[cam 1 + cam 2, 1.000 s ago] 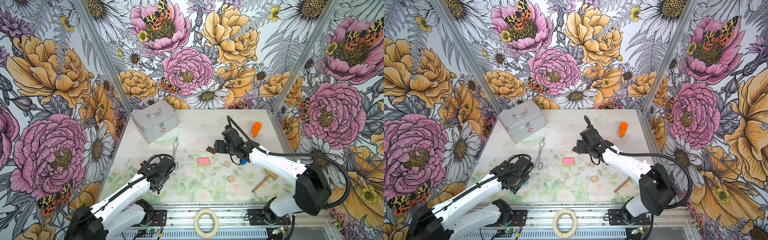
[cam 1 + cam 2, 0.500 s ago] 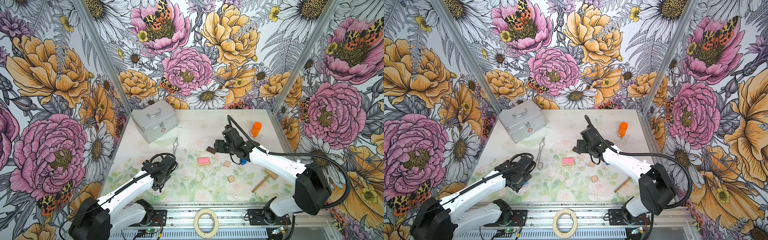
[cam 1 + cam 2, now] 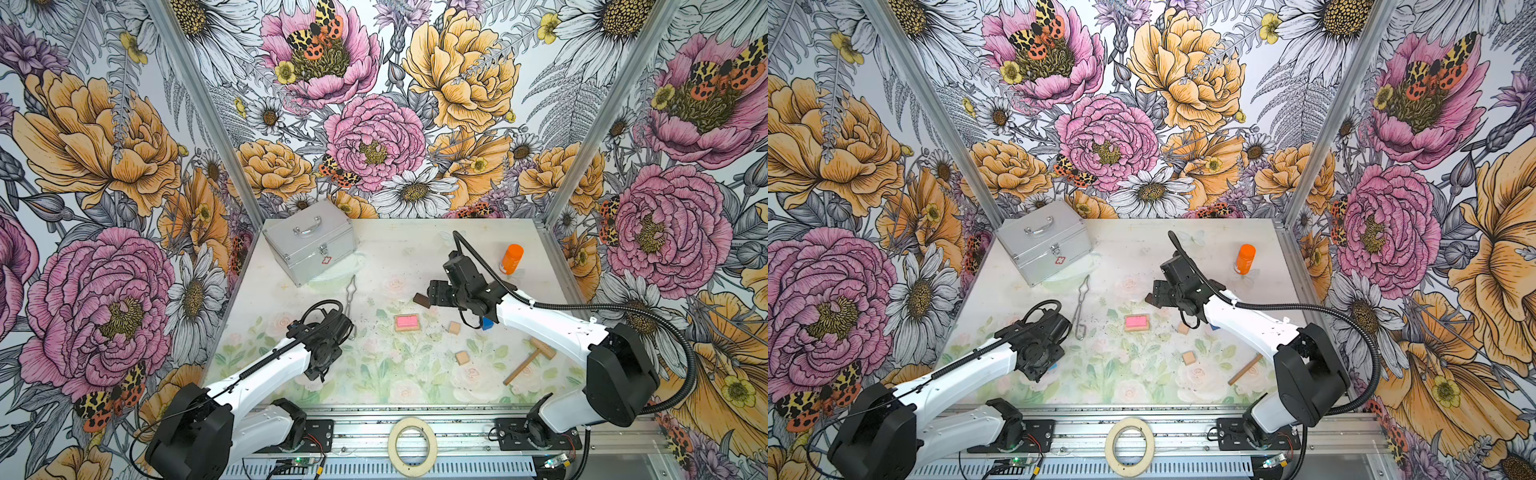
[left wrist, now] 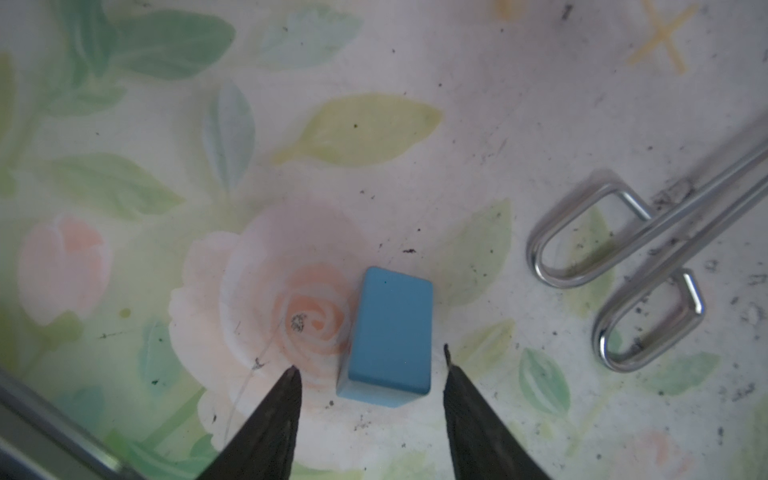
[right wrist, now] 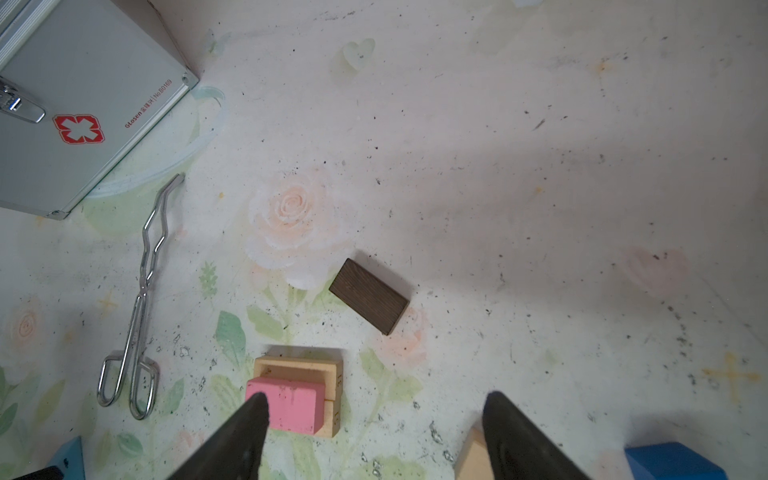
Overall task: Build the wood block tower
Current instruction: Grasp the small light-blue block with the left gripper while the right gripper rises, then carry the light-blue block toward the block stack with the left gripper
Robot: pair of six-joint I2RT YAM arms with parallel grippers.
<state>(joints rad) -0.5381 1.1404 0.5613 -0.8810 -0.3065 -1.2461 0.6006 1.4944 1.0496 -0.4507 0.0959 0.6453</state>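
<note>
Floral tabletop (image 3: 395, 253); left end effector (image 4: 370, 361), right end effector (image 5: 377, 394) both open; blue cube (image 5: 673, 461) cropped.

Bare table (image 4: 457, 83) surrounds the light blue block (image 4: 388, 336) on every side; the silver tongs (image 4: 671, 195) lie near, not touching. The dark brown bar (image 5: 368, 301) sits apart from the pink-topped stack (image 5: 286, 403), with passable table between.
</note>
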